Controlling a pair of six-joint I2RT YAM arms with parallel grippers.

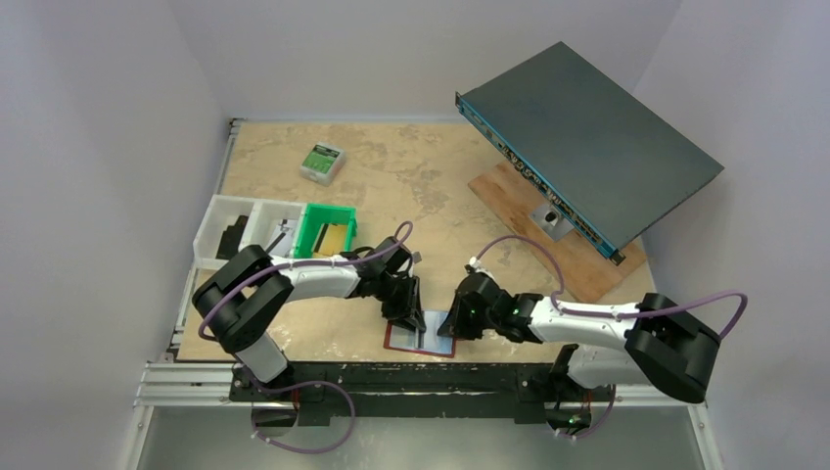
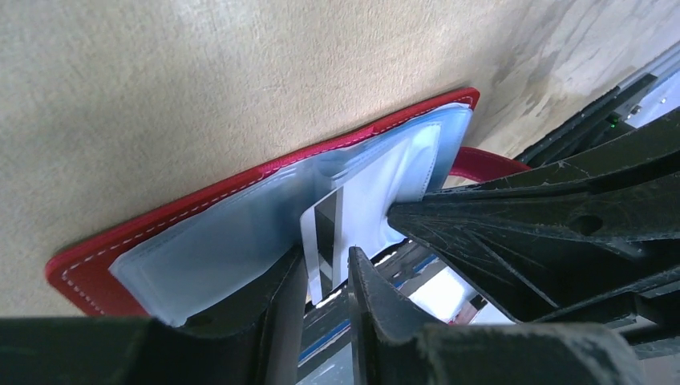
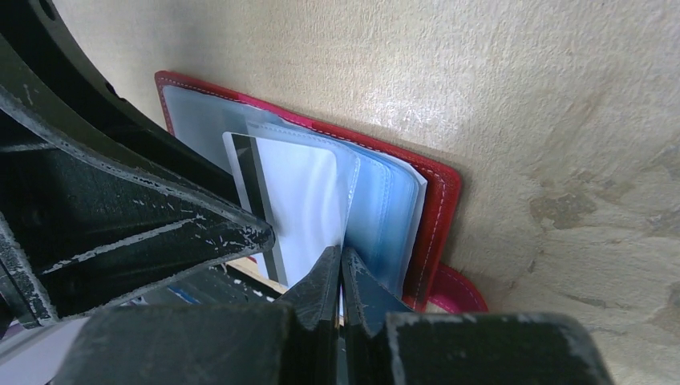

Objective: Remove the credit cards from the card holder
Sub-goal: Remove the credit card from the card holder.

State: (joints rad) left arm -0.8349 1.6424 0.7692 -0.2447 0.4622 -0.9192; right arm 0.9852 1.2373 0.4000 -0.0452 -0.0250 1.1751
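card holder (image 1: 423, 341) open at table (image 1: 391, 176) 6 o'clock edge. right gripper (image 3: 340, 261) clamped shut on card holder's pocket leaf; you pin it there. left gripper (image 2: 325, 261) narrow astride credit card (image 2: 321, 233), grip unconfirmed. close squarely, draw straight along pocket, no bending.

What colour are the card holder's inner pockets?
Pale, translucent grey-blue inner pockets; red card holder around them. Clearest in left wrist view.

Item: card holder (image 1: 421, 339), lying open on surface (image 1: 411, 186) at near edge, between left pincer (image 1: 406, 313) and right pincer (image 1: 452, 321). One card (image 2: 321, 241) in its pocket. Bin (image 1: 326, 233) behind-left, tray (image 1: 235, 227) beside it. Box (image 1: 321, 162) farther back. Board (image 1: 587, 266) back right.
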